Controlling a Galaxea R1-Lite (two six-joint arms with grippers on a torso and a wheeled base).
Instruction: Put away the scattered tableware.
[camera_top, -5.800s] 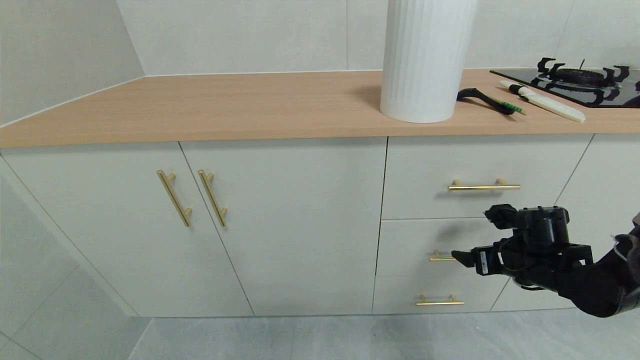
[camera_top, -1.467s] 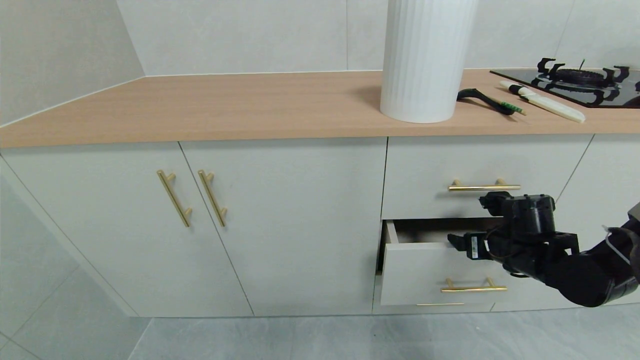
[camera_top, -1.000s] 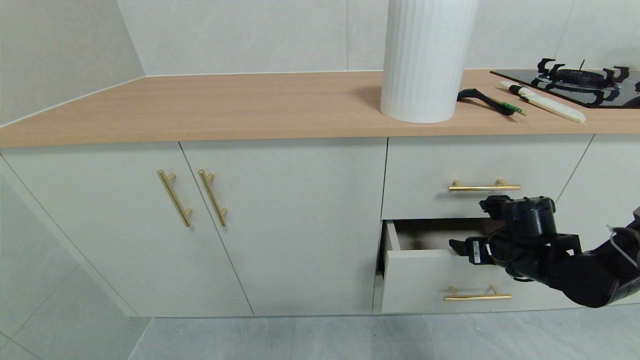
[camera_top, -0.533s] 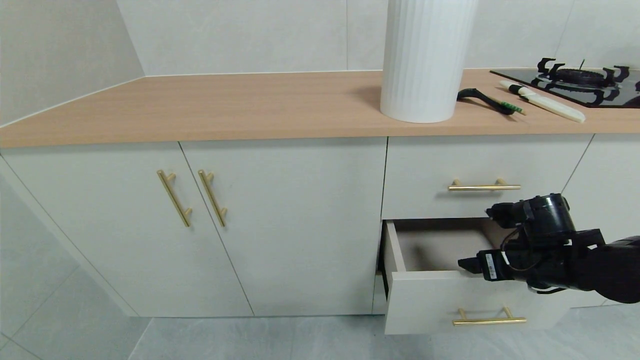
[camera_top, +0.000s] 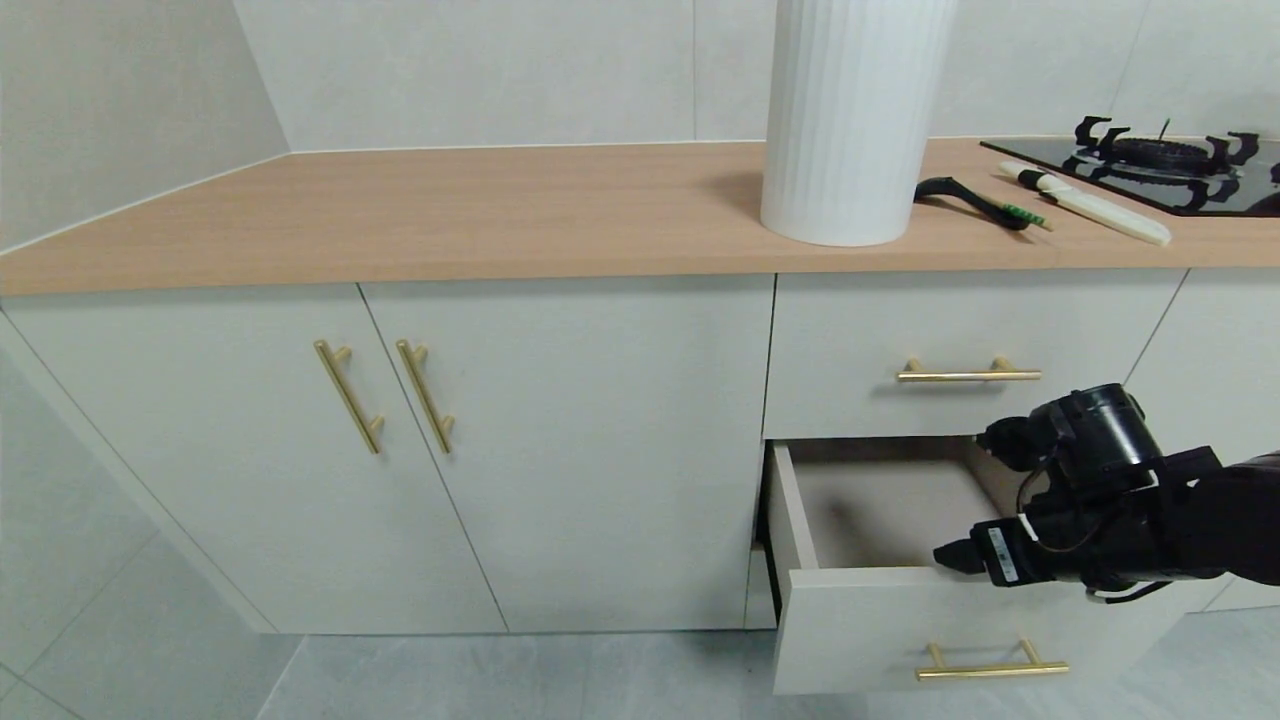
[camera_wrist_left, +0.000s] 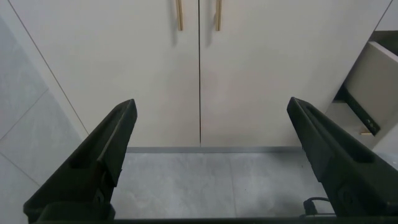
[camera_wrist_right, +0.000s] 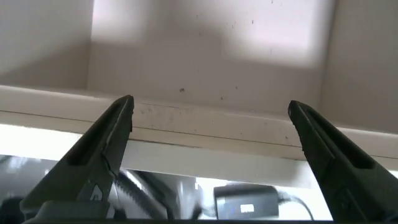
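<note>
I am counting one worktop (camera_top: 450, 215), carrying one white ribbed jar (camera_top: 850, 120) and two utensils: one black utensil (camera_top: 965, 200) and one white utensil (camera_top: 1095, 212). One hob (camera_top: 1160, 165) is sitting at its end. Below, I am counting two cupboard doors (camera_top: 600, 450), two shut drawers (camera_top: 870, 330), one open drawer (camera_top: 860, 620) and five gold handles (camera_top: 968, 375). I am also counting two hands of mine: one left hand (camera_wrist_left: 211, 106) and one right hand (camera_top: 972, 497).

Our right arm (camera_top: 1215, 525) is matte black, with a rounded cylindrical wrist housing (camera_top: 1100, 425) and a thin black cable (camera_top: 1042, 478) looping beneath it, plus what looks like a pale wire (camera_top: 1105, 597) lower down. The right gripper (camera_top: 962, 495) bears a small white label (camera_top: 1000, 549) with dark print on one finger. Our left gripper (camera_wrist_left: 211, 106) has two long, dark, wedge-shaped fingers (camera_wrist_left: 115, 146).
</note>
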